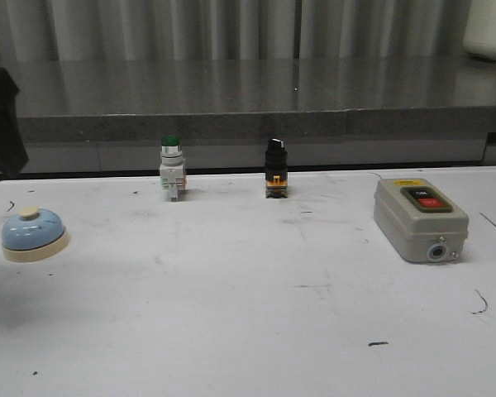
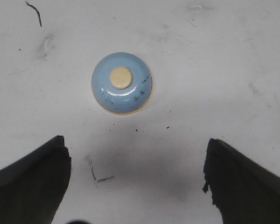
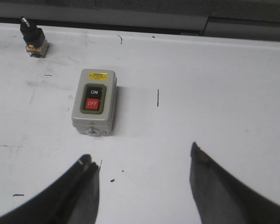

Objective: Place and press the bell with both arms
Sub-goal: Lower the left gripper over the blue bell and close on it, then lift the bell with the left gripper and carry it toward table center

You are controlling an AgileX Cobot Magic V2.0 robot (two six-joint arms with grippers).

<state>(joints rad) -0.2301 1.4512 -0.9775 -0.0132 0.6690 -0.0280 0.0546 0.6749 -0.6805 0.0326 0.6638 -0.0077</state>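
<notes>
Hovering above the bell [image 2: 122,83] near the table's [image 1: 248,331] left edge, the left gripper [image 2: 137,179] spreads wide and empty. It should descend centred, clamping the cream base (right gripper [image 3: 142,184] likewise wide, beside the switch box [image 3: 94,101]).

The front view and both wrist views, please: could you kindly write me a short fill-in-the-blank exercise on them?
1. The light-blue dome-shaped bell has a cream knob and sits at the table's far ____ side in the front view.
2. The grey rectangular switch box has a red button marked ____.
3. The left gripper is ____, above the bell.

Answers: left; OFF; open
</notes>
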